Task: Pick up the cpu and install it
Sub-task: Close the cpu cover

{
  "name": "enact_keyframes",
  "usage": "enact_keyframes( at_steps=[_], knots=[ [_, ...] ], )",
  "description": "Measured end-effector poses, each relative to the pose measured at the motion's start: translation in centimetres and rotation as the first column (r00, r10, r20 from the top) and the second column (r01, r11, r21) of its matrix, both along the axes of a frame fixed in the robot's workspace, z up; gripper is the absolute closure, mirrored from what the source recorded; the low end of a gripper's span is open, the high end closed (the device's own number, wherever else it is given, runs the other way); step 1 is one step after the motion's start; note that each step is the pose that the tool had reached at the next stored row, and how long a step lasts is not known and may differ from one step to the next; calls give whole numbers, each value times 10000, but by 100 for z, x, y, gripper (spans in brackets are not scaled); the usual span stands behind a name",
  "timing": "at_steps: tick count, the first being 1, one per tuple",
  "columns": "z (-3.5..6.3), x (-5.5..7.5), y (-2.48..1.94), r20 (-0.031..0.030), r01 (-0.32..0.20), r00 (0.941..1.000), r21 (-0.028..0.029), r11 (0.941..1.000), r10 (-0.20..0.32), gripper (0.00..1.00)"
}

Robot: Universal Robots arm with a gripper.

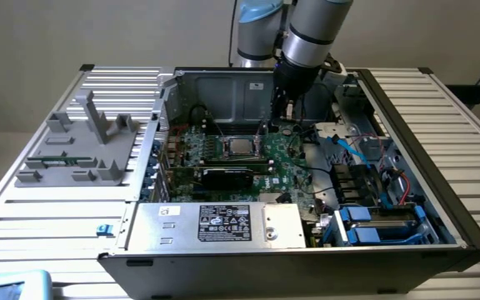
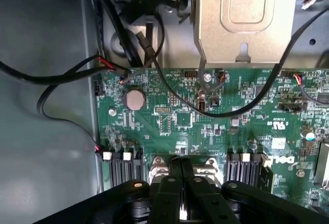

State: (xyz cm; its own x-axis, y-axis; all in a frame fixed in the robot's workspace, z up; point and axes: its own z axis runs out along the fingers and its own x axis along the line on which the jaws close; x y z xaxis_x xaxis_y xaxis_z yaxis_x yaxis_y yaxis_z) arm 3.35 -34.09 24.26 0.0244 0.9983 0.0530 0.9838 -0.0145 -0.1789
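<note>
The small flat square cpu (image 1: 238,145) with its shiny silver-grey metal top lies flat in the metal-framed socket near the middle of the green motherboard (image 1: 290,165). The board sits inside the open grey and black steel computer case (image 1: 223,94), which stands on the slatted aluminium desk (image 1: 48,212). Whether the socket's frame is latched over the chip cannot be made out. The black two-fingered gripper (image 1: 289,115) hangs above the board just beyond the cpu, toward the case's back wall and a little to the exterior view's right, apart from the chip. Its tips are hard to tell from the dark parts behind them. In the wrist view the gripper (image 2: 182,175) has its fingers pressed together with nothing between them. They hide most of the socket, so the cpu cannot be told there. Beyond them lie a round silver coin cell (image 2: 135,99), looping black cables (image 2: 51,77) and a folded grey metal bracket (image 2: 247,13) cut off at the edge. A black rectangular expansion card (image 1: 235,176) stands just in front of the cpu, and a large silver box with a black label (image 1: 223,223) covers the board's near part.
</note>
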Motion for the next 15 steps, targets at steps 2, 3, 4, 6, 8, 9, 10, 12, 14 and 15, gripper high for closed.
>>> enact_keyframes(
  at_steps=[2, 3, 4, 6, 8, 9, 10, 12, 14, 15],
  knots=[
    [4, -16, 0, -241, 1, 9997, 35, 10000, 0, 89],
    [8, -29, 0, -347, 3, 9994, 52, 10000, -1, 89],
    [12, -47, 0, -448, 3, 9990, 69, 10000, 0, 89],
    [18, -88, 0, -601, 3, 9982, 96, 10000, 3, 89],
    [19, -139, 0, -706, 3, 9975, 122, 9999, 5, 89],
    [19, -170, 0, -730, 4, 9973, 140, 9999, 6, 89],
    [19, -203, 0, -740, 5, 9973, 160, 9999, 7, 89],
    [19, -264, 0, -741, 4, 9973, 183, 9998, 9, 89],
    [18, -327, 0, -741, 4, 9972, 185, 9998, 10, 89],
    [18, -368, 0, -739, 4, 9973, 184, 9998, 10, 89]
  ],
)
